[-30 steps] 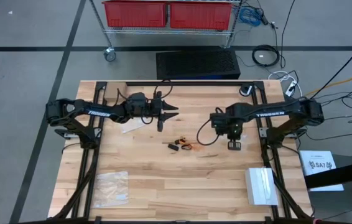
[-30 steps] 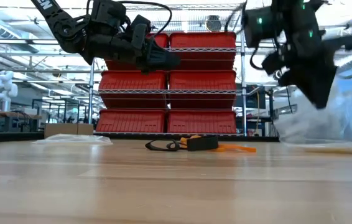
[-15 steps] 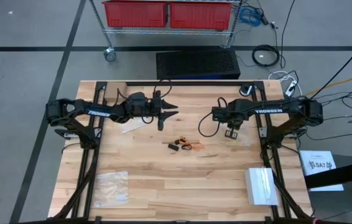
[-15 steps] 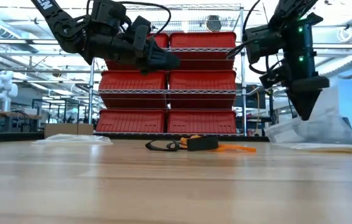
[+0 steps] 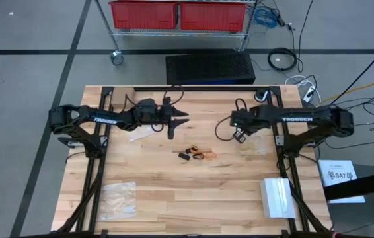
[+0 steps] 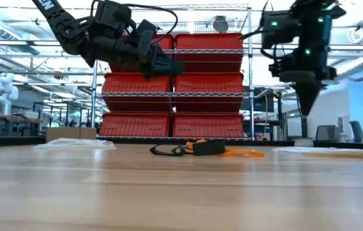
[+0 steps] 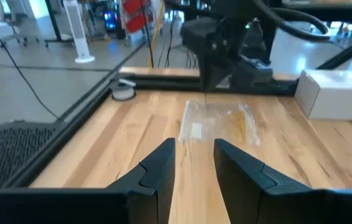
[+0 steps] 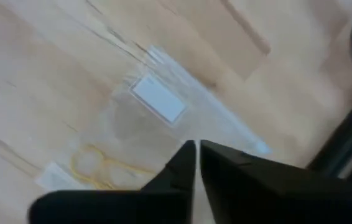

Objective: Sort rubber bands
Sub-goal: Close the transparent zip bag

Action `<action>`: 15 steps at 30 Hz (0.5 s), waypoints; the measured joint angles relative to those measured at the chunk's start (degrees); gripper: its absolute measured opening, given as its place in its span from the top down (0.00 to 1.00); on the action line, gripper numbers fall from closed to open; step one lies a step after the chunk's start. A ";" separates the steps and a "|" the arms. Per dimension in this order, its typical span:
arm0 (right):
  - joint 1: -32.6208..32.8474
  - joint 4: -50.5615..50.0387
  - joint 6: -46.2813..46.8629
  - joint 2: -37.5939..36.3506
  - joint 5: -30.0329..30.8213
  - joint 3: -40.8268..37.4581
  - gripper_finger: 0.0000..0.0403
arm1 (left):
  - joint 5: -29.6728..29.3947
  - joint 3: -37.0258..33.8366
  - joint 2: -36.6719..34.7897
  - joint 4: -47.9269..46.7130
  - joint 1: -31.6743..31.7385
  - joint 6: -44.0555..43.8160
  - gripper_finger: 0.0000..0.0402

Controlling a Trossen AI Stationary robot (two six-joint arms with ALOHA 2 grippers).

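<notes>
Where rubber bands [image 5: 195, 154] pile, colours blur w/ distance

Individual rubber bands [image 5: 195, 154] are too small to count; colours merge in the pile.

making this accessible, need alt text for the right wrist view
The right gripper, its two dark fingers shut and empty, hangs above a clear plastic bag lying flat on the wooden table. The bag bears a white label and holds yellow rubber bands.
</notes>
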 joint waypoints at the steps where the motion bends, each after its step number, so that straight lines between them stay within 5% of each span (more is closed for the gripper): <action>1: 0.88 1.26 3.15 -0.55 -0.03 -1.57 0.98 | 0.00 0.00 0.01 -0.59 0.00 0.24 0.71; 15: 6.97 12.30 19.33 1.57 -2.77 -14.50 1.00 | -1.34 0.00 0.00 -1.83 -0.66 2.71 0.85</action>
